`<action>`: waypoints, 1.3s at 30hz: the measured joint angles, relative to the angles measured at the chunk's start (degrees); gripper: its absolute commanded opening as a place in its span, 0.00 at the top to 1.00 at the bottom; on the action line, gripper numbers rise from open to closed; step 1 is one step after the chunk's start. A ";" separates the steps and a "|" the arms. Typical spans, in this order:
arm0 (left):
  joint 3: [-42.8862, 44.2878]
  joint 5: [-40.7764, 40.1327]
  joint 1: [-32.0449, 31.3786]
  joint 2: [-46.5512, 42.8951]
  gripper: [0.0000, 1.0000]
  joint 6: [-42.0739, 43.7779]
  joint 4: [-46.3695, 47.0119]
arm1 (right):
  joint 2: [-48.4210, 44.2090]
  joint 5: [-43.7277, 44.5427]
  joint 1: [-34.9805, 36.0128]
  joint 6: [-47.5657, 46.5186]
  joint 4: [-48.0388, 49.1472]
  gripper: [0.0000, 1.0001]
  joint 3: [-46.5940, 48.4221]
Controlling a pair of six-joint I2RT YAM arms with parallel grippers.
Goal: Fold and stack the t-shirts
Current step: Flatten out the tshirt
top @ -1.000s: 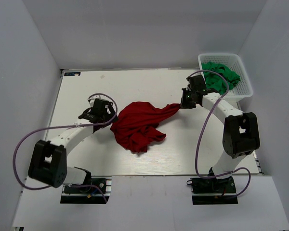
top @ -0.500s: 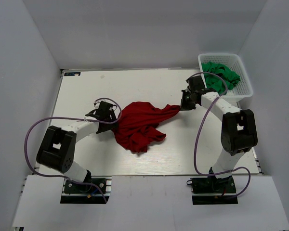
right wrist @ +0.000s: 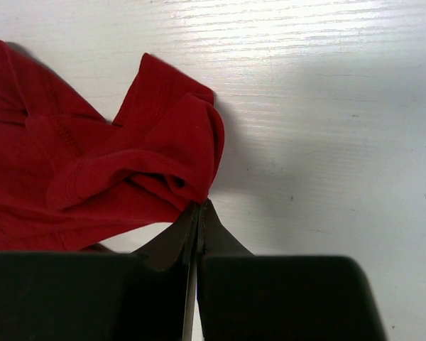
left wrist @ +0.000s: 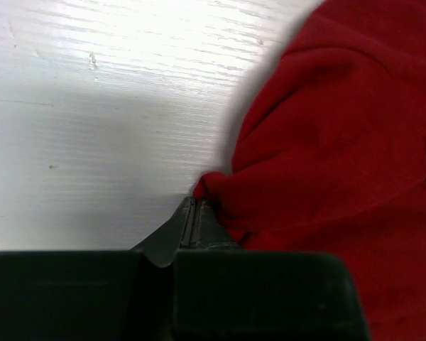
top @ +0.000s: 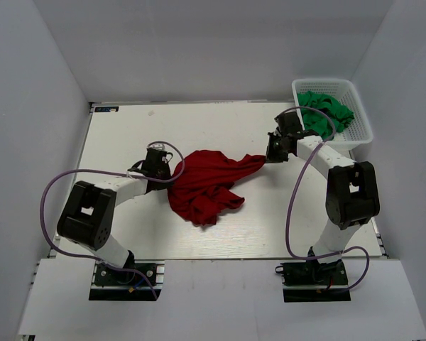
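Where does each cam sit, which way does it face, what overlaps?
Top external: above, behind the bases, looking down on the table; left arm, right arm show.
Left wrist: on the left arm, facing down; left pincer shut on the red shirt.
Right wrist: likewise; right pincer shut on its other end.
All share the shirt.

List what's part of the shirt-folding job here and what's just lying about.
Job: red shirt; green shirts; left gripper and right gripper, each pinching the red shirt's edge.
Lying about: basket holding the green shirts; table.
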 measured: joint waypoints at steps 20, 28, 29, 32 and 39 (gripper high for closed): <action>19.19 -19.23 -0.28 -26.45 1.00 1.11 -6.95 | -19.17 4.22 0.02 -4.33 0.76 1.00 7.93; 27.93 -21.40 -0.42 -36.33 1.00 9.55 -0.02 | -31.26 5.55 0.11 -7.06 2.40 1.00 19.98; 29.51 -21.35 -0.44 -37.03 1.00 10.49 0.52 | -32.54 5.16 0.11 -7.34 2.47 1.00 21.09; 35.58 -20.04 -0.48 -38.10 1.00 13.51 1.95 | -35.26 2.45 0.13 -8.07 2.16 1.00 24.39; 45.92 -14.71 -0.42 -40.48 1.00 18.51 2.47 | -39.56 -3.93 0.15 -9.44 -1.20 1.00 32.85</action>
